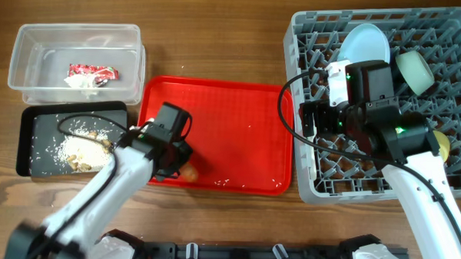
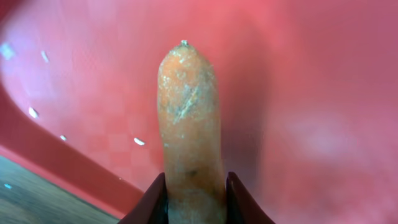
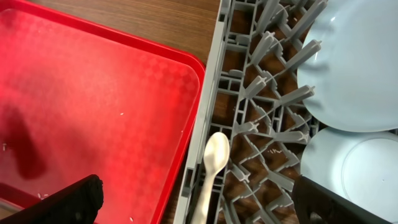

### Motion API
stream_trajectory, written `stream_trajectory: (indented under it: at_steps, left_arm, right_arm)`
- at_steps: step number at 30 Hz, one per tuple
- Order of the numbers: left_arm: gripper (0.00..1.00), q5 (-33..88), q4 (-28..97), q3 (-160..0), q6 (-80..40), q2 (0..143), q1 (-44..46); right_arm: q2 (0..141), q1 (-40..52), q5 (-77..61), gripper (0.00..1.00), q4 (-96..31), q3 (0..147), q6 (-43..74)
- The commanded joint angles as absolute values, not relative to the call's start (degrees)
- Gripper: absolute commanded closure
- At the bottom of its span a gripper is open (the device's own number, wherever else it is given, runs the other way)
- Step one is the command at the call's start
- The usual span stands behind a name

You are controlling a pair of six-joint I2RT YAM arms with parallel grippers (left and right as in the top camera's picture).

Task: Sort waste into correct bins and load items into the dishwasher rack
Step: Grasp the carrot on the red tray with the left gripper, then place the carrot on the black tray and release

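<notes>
My left gripper (image 1: 179, 165) (image 2: 196, 202) is shut on the small orange carrot (image 2: 186, 112) (image 1: 189, 173) and holds it just over the front left of the red tray (image 1: 231, 122). My right gripper (image 1: 311, 121) (image 3: 199, 190) is open over the left edge of the grey dishwasher rack (image 1: 443, 191). The white spoon (image 3: 214, 158) lies on the rack between its fingers, untouched. The light-blue plate (image 1: 366, 43) (image 3: 354, 62), mint bowl (image 1: 414, 70) and yellow cup (image 1: 440, 144) are in the rack. The wrapper (image 1: 94, 71) and tissue (image 1: 80, 82) lie in the clear tub (image 1: 18, 57). Crumbs (image 1: 80, 147) lie in the black tray (image 1: 26, 138).
The red tray (image 3: 93, 93) lies between the bins and the rack and holds a few loose crumbs (image 1: 221, 181). Another light-blue dish (image 3: 348, 168) sits below the plate in the rack. Bare wooden table shows behind the tray.
</notes>
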State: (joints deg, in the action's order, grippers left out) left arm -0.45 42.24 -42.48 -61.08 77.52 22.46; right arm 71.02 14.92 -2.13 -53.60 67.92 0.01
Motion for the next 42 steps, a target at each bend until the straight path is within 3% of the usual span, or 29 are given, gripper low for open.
stream_trajectory:
  at_steps: [1,3,6,11,14,19,21,24,28,29,31,35,38,40,42]
  left_arm:
    - [0.91,-8.95,44.07,-42.44,-53.76,66.04,20.14]
    - [0.96,-11.92,44.97,-42.44,-49.41,60.53,14.63]
    - [0.96,-13.04,44.45,-42.44,-46.35,56.49,1.96]
    - [0.96,-13.13,36.75,-42.44,-45.15,60.99,-20.21]
    - [0.96,-13.13,31.42,-42.44,-45.21,67.66,-28.25]
    - [0.94,-13.15,21.15,-42.44,-45.21,80.42,-33.26]
    - [0.94,-13.17,18.94,-42.44,-45.19,84.88,-33.74]
    - [0.85,-13.15,17.96,-42.44,-45.21,88.55,-33.71]
    - [0.65,-13.13,17.98,-42.44,-45.19,88.62,-33.71]
    - [0.50,-12.49,18.50,-42.44,-45.17,88.38,-33.71]
    - [0.35,-10.74,18.90,-42.46,-45.12,86.94,-33.69]
    - [0.25,-7.64,22.22,-45.80,-38.33,81.12,-31.79]
    - [0.22,-1.15,24.53,-49.69,-28.67,76.42,-23.11]
    - [0.20,3.42,26.15,-50.33,-20.86,74.74,-13.19]
    - [0.11,4.71,30.09,-50.33,-15.38,74.63,-2.42]
  right_arm:
    - [71.02,14.92,-3.09,0.00,-53.67,67.92,0.56]
    - [71.02,14.92,-3.09,0.00,-53.69,67.92,0.58]
    - [71.02,14.92,-3.09,0.00,-53.67,67.92,0.58]
    - [71.02,14.92,-3.09,0.00,-53.63,67.92,0.60]
    - [71.02,14.92,-3.09,0.00,-53.63,67.92,0.60]
    - [71.02,14.94,-3.11,0.00,-53.67,67.92,0.60]
    - [71.02,14.94,-3.11,0.00,-53.60,67.92,0.67]
    - [71.02,14.94,-3.09,0.01,-53.67,67.92,0.60]
    - [71.02,14.94,-3.11,0.00,-53.60,67.92,0.62]
    - [71.02,14.94,-3.11,0.00,-53.65,67.92,0.64]
    - [71.02,14.92,-3.36,0.00,-53.60,67.92,1.89]
    - [71.02,14.92,-3.77,0.00,-52.80,67.92,3.01]
    - [71.05,14.94,-8.78,0.00,-49.08,67.92,4.01]
    - [71.05,14.48,-9.08,0.01,-46.11,67.92,12.19]
    - [71.09,12.64,-9.89,0.00,-43.68,67.92,16.58]
